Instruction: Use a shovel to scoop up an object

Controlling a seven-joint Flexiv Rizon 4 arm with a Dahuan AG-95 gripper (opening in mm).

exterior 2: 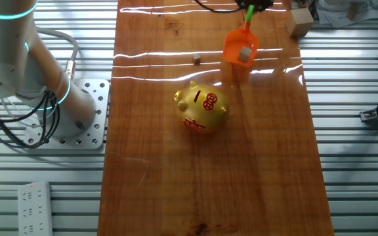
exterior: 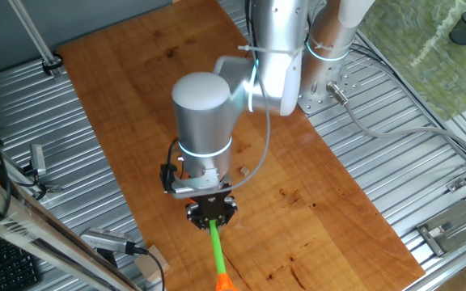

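In the other fixed view the shovel's orange blade is near the far end of the wooden table, and its green shaft rises toward the top edge. The object, a tiny pale cube, lies on the blade. Whether the blade touches the table or hangs just above it I cannot tell. In one fixed view my gripper points down and is shut on the green shaft. An orange part of the shovel shows at the bottom edge. The cube is hidden in this view.
A gold pig figurine stands mid-table. A small dark brown bit lies left of the blade. A wooden block sits at the table's far corner. Slatted metal surrounds the board.
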